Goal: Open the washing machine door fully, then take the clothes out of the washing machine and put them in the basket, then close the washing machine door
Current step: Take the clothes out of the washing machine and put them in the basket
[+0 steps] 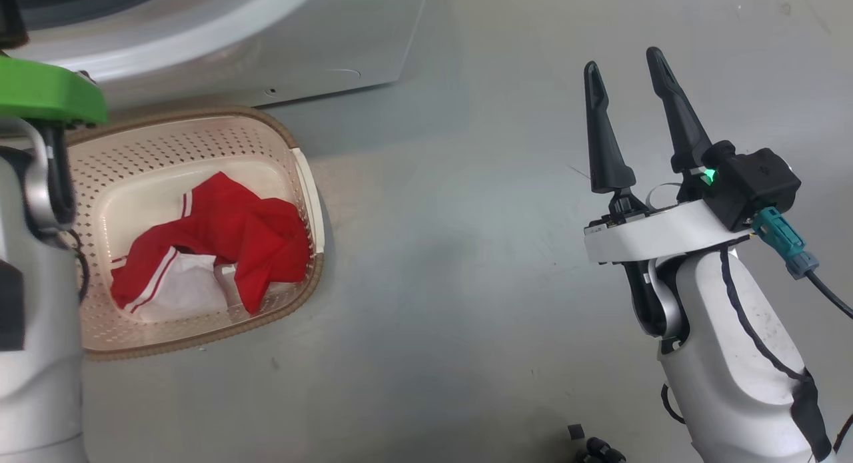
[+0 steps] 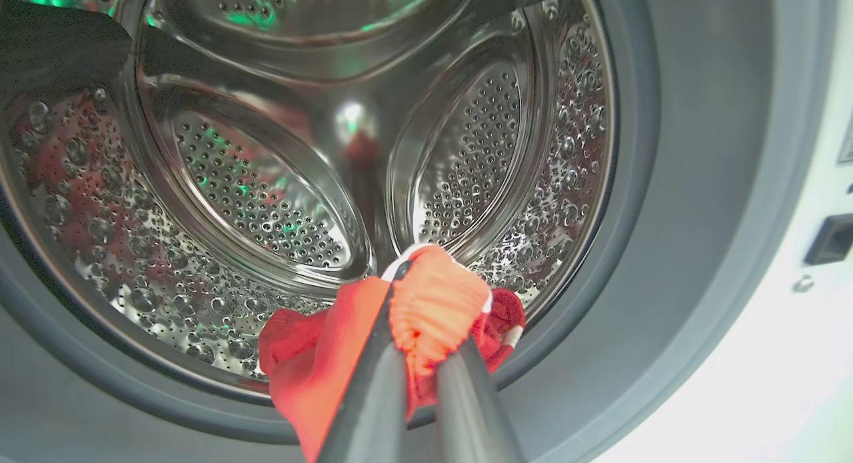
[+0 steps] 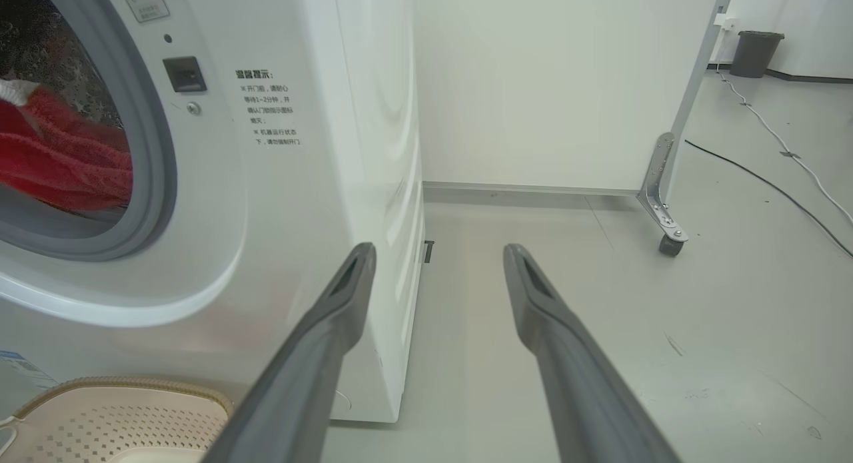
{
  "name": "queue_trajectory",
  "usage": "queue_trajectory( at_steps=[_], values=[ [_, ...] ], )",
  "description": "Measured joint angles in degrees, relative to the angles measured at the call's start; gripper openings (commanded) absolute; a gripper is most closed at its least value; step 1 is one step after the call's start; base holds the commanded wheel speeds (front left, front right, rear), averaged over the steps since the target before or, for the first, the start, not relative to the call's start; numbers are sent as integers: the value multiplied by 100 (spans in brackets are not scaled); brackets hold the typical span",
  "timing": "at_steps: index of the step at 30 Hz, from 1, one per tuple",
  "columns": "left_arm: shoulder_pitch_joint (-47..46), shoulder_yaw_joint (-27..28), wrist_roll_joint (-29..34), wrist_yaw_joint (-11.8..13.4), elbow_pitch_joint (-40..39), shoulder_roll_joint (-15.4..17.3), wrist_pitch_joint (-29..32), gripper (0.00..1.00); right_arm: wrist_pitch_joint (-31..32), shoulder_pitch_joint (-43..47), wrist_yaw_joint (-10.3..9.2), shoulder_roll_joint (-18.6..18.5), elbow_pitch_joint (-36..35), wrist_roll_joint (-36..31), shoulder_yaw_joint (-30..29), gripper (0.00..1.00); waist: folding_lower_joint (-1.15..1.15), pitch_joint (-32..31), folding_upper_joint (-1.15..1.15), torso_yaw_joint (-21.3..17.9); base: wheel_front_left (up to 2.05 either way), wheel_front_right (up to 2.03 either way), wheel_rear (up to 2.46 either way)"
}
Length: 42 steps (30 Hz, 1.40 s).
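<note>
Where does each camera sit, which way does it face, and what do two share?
Head view: on the head, facing down at the cream perforated plastic basket holding a red-and-white garment; open right gripper, pale left forearm show.
Left wrist view: on that wrist, facing into the shiny steel drum; left gripper shut on red cloth.
Right wrist view: on that wrist, facing past the white washing machine's side to a white wall panel; open fingers show.
Shared: head and right wrist views catch the basket.

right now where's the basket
Head view, robot's left: the basket sits on the floor just in front of the washing machine, a red garment lying inside it.
</note>
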Motion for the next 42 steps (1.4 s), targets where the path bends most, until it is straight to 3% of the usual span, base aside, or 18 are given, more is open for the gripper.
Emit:
queue_trajectory(
  at_steps=[5, 11, 27, 42],
  values=[
    [363, -167, -31, 14, -257, -294, -347, 0, 0, 189, 54, -29, 103, -69, -171, 100, 0, -318, 0, 171, 0, 0, 0],
    [723, -237, -32, 77, -535, -397, -570, 0, 0, 426, 131, -40, 238, -105, -265, 100, 0, -739, 0, 377, 0, 0, 0],
    [1560, -278, 52, 257, -1359, -454, -654, 0, 0, 1123, 334, -37, 510, -218, -244, 100, 0, -1912, 0, 626, 0, 0, 0],
    [2315, -300, 64, 374, -2016, -560, -695, 0, 1, 1576, 336, -27, 555, -259, -304, 100, 0, -2523, 0, 659, 0, 0, 0]
  ],
)
